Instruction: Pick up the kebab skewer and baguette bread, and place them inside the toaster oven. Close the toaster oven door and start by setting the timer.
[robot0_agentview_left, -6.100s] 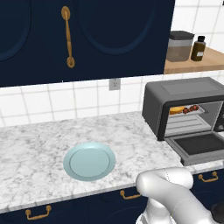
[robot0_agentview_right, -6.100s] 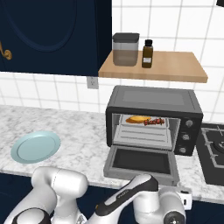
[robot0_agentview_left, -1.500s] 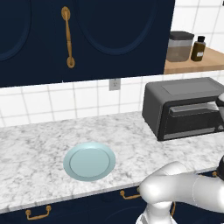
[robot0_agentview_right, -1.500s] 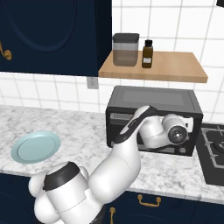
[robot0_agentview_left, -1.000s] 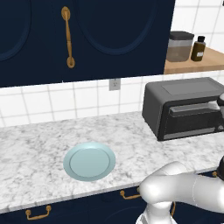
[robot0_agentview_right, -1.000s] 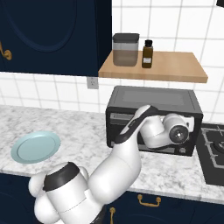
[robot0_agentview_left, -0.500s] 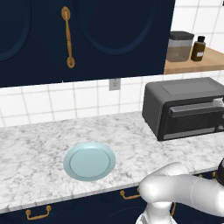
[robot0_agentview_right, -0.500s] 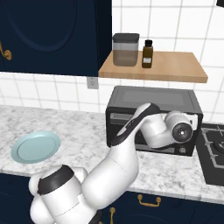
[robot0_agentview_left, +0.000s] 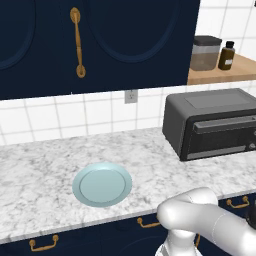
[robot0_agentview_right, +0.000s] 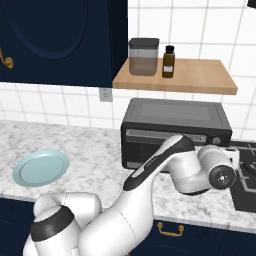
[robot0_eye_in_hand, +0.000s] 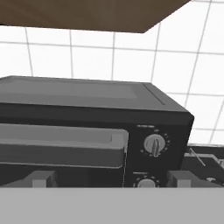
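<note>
Left base view: the toaster oven (robot0_agentview_left: 212, 122) sits at the right of the frame on the marble tabletop (robot0_agentview_left: 40, 170), its door (robot0_agentview_left: 220, 136) shut. A pale blue plate (robot0_agentview_left: 102, 183) lies bare at lower centre, well apart from the oven. A canister (robot0_agentview_left: 205, 52) and a brown bottle (robot0_agentview_left: 227, 55) stand on the wooden shelf (robot0_agentview_left: 220, 75) at upper right.

Right base view: the oven is at centre right under the shelf, and the white arm (robot0_agentview_right: 175, 165) crosses its front; the plate lies at the left.

Hand view: the hand (robot0_eye_in_hand: 110, 178) faces the oven front with its fingertips (robot0_eye_in_hand: 41, 178) spread wide apart at the bottom, holding nothing. The door handle (robot0_eye_in_hand: 61, 151) runs across the left, and two dials, upper (robot0_eye_in_hand: 154, 145) and lower (robot0_eye_in_hand: 146, 183), sit right of centre.
</note>
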